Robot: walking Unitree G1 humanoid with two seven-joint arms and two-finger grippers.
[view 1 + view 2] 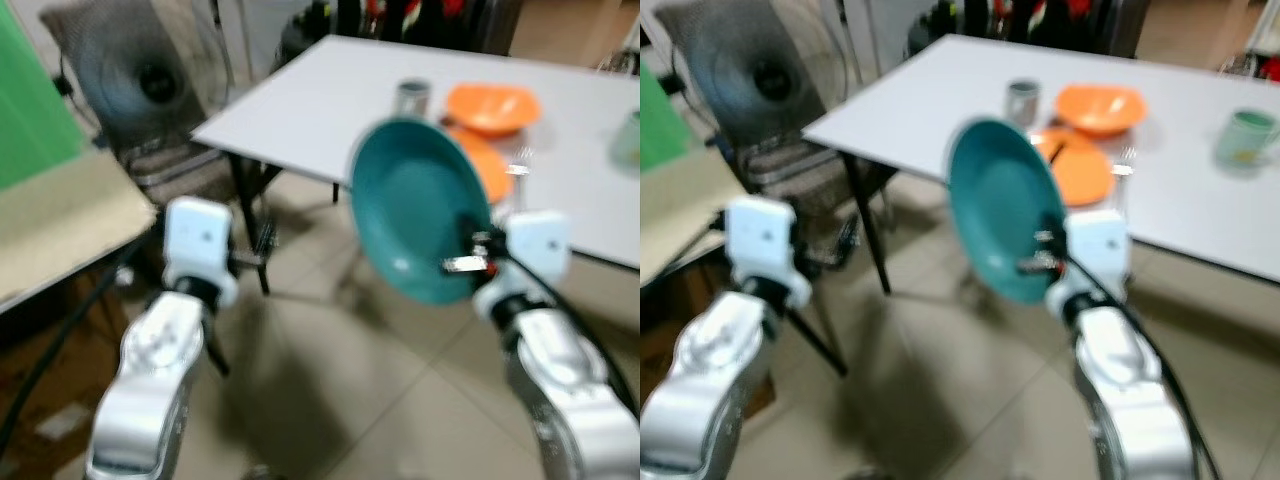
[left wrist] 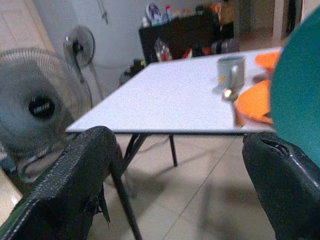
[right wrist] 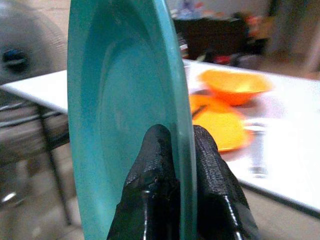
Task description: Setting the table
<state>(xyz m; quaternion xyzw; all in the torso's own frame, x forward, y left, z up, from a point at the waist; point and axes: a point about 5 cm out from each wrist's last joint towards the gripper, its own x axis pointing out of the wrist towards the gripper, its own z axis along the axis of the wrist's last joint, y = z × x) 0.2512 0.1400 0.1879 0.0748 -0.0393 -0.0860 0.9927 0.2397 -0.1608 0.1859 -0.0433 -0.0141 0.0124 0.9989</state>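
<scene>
My right gripper [image 3: 176, 160] is shut on the rim of a teal plate [image 1: 415, 205], which stands on edge in the air in front of the white table [image 1: 330, 110]. On that table lie an orange plate [image 1: 487, 165], an orange bowl [image 1: 493, 107], a grey cup [image 1: 411, 97], a fork [image 1: 1123, 165] and a green mug [image 1: 1244, 136]. My left gripper [image 2: 177, 165] is open, with its black fingers [image 2: 75, 185] spread wide and nothing between them, held above table height left of the table.
A standing fan [image 1: 135, 65] and a dark chair are at the left of the table. A cardboard box [image 1: 55, 215] with a green panel is at my near left. Tiled floor [image 1: 330, 370] lies below my arms. Dark shelving stands behind the table.
</scene>
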